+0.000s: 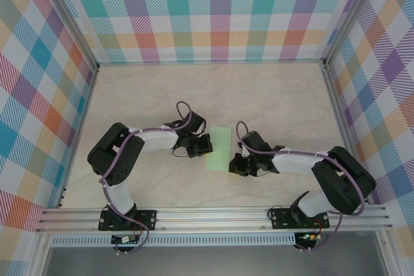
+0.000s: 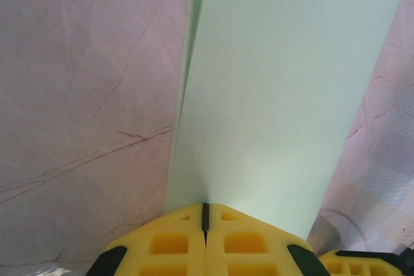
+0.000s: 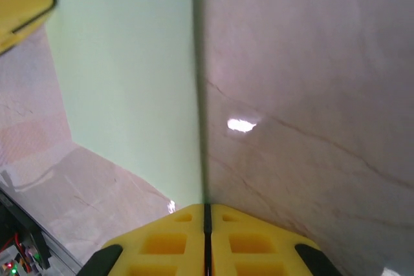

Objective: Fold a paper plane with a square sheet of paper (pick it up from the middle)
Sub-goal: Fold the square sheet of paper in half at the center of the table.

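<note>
Your left gripper [image 2: 206,214] is pinched together on the square sheet of paper [image 1: 218,148], at its left side. The right gripper [image 3: 207,214] is clamped on its right edge, nearer the bases. Folded narrow, the sheet sits between them over the table [image 1: 272,95], its long axis running away from you. You cannot tell how many layers each pinch holds.

A robot laboratory test cell, shown by a pale marble-patterned table [image 1: 272,95] boxed in by pastel checked cloth walls [image 1: 213,17], with a white-and-black left arm [image 1: 119,153] and right arm [image 1: 336,179] bolted to a silver aluminium rail [image 1: 213,214].
</note>
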`<move>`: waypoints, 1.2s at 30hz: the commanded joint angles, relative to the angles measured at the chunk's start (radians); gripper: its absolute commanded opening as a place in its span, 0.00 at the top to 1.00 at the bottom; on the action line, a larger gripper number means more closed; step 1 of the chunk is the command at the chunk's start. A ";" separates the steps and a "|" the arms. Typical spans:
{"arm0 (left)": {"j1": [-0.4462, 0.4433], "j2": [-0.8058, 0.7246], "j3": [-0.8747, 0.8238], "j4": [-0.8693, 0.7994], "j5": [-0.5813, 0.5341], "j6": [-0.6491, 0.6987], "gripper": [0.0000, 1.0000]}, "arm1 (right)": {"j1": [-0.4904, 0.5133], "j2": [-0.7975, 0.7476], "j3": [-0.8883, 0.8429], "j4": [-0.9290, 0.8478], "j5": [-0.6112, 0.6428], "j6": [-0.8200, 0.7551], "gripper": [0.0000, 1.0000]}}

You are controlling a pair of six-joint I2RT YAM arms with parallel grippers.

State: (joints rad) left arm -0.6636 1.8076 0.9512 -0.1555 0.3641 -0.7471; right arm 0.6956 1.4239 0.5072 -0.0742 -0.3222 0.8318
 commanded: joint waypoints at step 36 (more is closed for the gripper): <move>-0.004 0.070 -0.056 -0.173 -0.119 -0.007 1.00 | -0.008 0.089 0.046 -0.041 -0.092 -0.119 0.91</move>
State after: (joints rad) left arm -0.6647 1.8091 0.9527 -0.1562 0.3645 -0.7471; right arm 0.6842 1.5303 0.5705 -0.0238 -0.3885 0.7483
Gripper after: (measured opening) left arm 0.046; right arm 0.091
